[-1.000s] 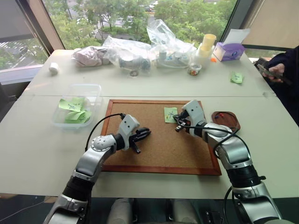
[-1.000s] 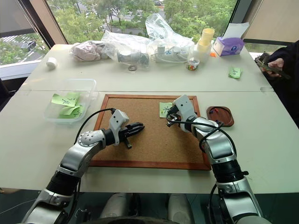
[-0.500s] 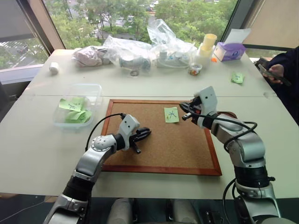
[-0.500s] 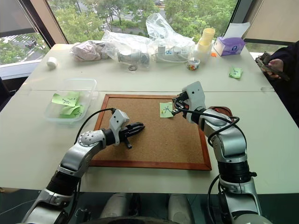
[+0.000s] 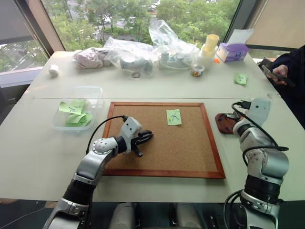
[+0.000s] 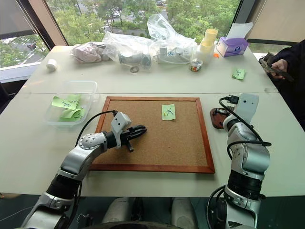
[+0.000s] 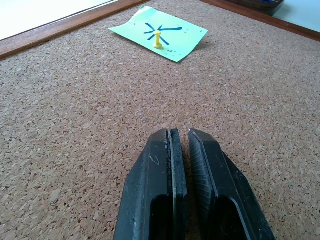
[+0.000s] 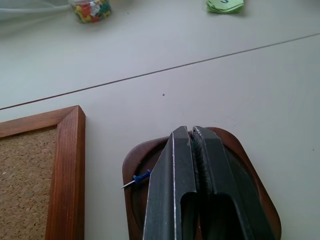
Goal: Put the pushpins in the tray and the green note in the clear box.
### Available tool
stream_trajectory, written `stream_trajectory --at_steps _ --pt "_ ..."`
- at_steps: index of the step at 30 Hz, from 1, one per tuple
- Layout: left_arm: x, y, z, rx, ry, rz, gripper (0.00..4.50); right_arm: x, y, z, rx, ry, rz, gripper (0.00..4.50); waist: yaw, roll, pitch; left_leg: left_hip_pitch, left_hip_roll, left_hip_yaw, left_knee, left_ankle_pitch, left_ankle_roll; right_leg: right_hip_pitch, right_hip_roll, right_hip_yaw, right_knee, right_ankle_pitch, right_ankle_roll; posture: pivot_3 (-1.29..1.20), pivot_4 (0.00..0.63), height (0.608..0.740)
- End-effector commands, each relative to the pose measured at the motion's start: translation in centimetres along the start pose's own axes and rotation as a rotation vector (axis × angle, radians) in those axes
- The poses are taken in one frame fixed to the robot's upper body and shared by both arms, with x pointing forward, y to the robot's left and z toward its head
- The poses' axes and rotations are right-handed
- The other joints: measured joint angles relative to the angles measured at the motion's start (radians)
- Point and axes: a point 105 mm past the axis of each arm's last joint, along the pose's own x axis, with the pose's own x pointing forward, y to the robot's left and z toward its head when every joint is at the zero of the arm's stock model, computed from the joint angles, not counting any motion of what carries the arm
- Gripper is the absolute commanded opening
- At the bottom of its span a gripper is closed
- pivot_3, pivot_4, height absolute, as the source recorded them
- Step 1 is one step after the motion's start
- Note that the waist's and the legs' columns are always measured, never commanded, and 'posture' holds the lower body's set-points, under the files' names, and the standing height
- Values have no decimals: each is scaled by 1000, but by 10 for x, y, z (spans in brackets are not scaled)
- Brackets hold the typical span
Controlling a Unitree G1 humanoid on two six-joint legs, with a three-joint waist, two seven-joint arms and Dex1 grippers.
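The left gripper [image 5: 143, 139] hovers low over the cork board [image 5: 164, 162], near its left side, with its two black fingers [image 7: 159, 185] drawn almost together and only a thin slit between them; nothing is held. The green note [image 5: 174, 117] lies flat on the board near its far edge, well ahead of that gripper, with a blue pen star across its middle. In the left wrist view a small yellow pushpin [image 7: 157, 39] stands upright in the centre of that star, pinning the note [image 7: 159, 32] to the cork.

The right gripper [image 8: 192, 145] is over the tray [image 8: 131, 172], a dark reddish-brown oval dish that sits on the white table [image 5: 43, 143] just beside the board's right frame. Its fingers are pressed together, and whether a pin is pinched between the tips cannot be told. A blue pushpin [image 8: 137, 178] lies on its side at the tray's rim, on the side nearest the board.

The clear box [image 5: 93, 93] stands on the table to the left of the board, apart from it, and holds several loose light green notes [image 5: 74, 113]. Along the far edge of the table lie clear plastic bags [image 5: 143, 50] with their contents, a small jar of coloured pins [image 5: 197, 71], a stack of yellow cups [image 5: 210, 47], a purple tissue box [image 5: 233, 51] and another green note [image 5: 241, 79]. A person's hand [image 5: 281, 72] holding a dark object shows at the far right edge.
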Motion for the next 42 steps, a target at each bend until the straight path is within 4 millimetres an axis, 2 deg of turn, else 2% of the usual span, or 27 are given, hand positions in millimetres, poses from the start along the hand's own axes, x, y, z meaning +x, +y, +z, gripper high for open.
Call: stream_trajectory --at_steps 1,5,8,10,13,14,15,19,23,25,27,32,36,39,40,42 --pt "0 -5 -36 -70 132 -14 600 0 -4 1 100 10 -18 43 0 0 0 0 0 0 0 0 0 0 0 0 0 0 0 0 150 740" --pt "0 -3 -36 -66 133 -13 600 3 -4 -9 143 59 -18 43 2 0 0 0 0 0 0 0 0 0 0 0 0 1 2 0 150 740" --pt "0 -3 -36 -63 132 -8 600 5 -7 -16 166 87 -39 882 1 0 0 0 0 0 0 0 0 0 0 0 0 1 2 0 150 740" --pt "0 -3 -35 -64 130 -5 600 5 -7 -15 151 82 -39 1824 1 0 0 0 0 0 0 0 0 0 0 0 0 1 2 0 150 740" --pt "-1 -3 -36 -64 131 -3 600 6 -6 -14 148 79 -27 1824 1 0 0 0 0 0 0 0 1 0 0 0 0 1 2 0 150 740" --pt "-1 -3 -36 -64 130 -2 600 6 -6 -14 143 78 -25 2332 1 0 0 0 0 0 0 0 1 0 0 0 0 1 2 0 150 740" --pt "-2 -3 -36 -65 130 -1 600 6 -6 -14 139 77 -23 2559 1 0 0 0 0 0 0 0 1 0 0 0 0 1 2 0 150 740" --pt "-2 -3 -36 -67 129 1 600 5 -6 1 75 13 -18 4458 0 0 0 0 0 0 0 0 1 0 0 0 0 1 2 0 150 740" --pt "-2 -5 -36 -70 128 0 600 2 0 16 -8 -60 23 4458 0 0 0 0 0 0 0 0 1 0 0 0 0 1 2 0 150 740" --pt "-1 -5 -37 -71 128 -1 600 -2 11 24 -68 -95 82 4458 0 0 0 0 0 0 0 0 1 0 0 0 0 1 2 0 150 740" --pt "-1 -6 -37 -72 129 -1 600 -7 33 26 -100 -102 206 4458 0 0 0 0 0 0 0 0 1 0 1 0 -1 1 2 0 150 740" --pt "-2 -5 -37 -72 131 -2 600 -26 99 13 -122 -49 570 4458 1 0 0 0 0 0 0 0 1 0 1 0 -1 1 2 0 150 740" --pt "-2 -4 -36 -69 130 0 600 -33 133 -1 -182 -23 713 4458 1 0 0 0 0 0 0 -1 2 0 0 0 -1 0 0 0 150 740" --pt "-2 -2 -35 -69 128 7 600 -36 153 -11 -229 -8 784 3698 1 -1 0 -1 0 0 0 -1 2 0 0 0 -1 0 0 0 150 740" --pt "-2 -2 -35 -67 127 10 600 -36 159 -15 -247 -2 800 3241 1 -1 0 -1 0 0 0 -1 2 0 0 0 -1 0 0 0 150 740" --pt "-3 -1 -34 -66 126 15 600 -36 165 -20 -269 4 817 3241 1 -1 0 -1 0 0 0 -1 2 0 0 0 -1 0 0 0 150 740"
